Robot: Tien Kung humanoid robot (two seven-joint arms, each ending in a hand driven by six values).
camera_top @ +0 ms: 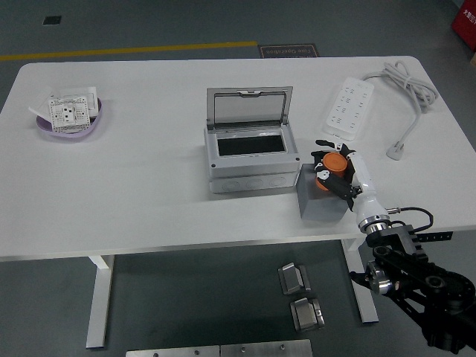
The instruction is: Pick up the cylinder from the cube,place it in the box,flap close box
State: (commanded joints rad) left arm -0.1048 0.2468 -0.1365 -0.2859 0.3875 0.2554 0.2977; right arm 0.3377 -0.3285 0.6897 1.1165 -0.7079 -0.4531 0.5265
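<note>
An orange cylinder (332,168) stands on top of a grey cube (318,199) near the table's front right. My right hand (331,169) is curled around the cylinder, black fingers closed on both its sides. Left of the cube sits the grey box (251,159) with its flap lid (249,107) standing upright and its dark inside showing. My left arm is out of the picture.
A white power strip (346,107) with its cable (401,85) lies at the back right. A purple bowl (71,125) holding a white socket part sits far left. The table's front edge (178,249) runs just below the cube.
</note>
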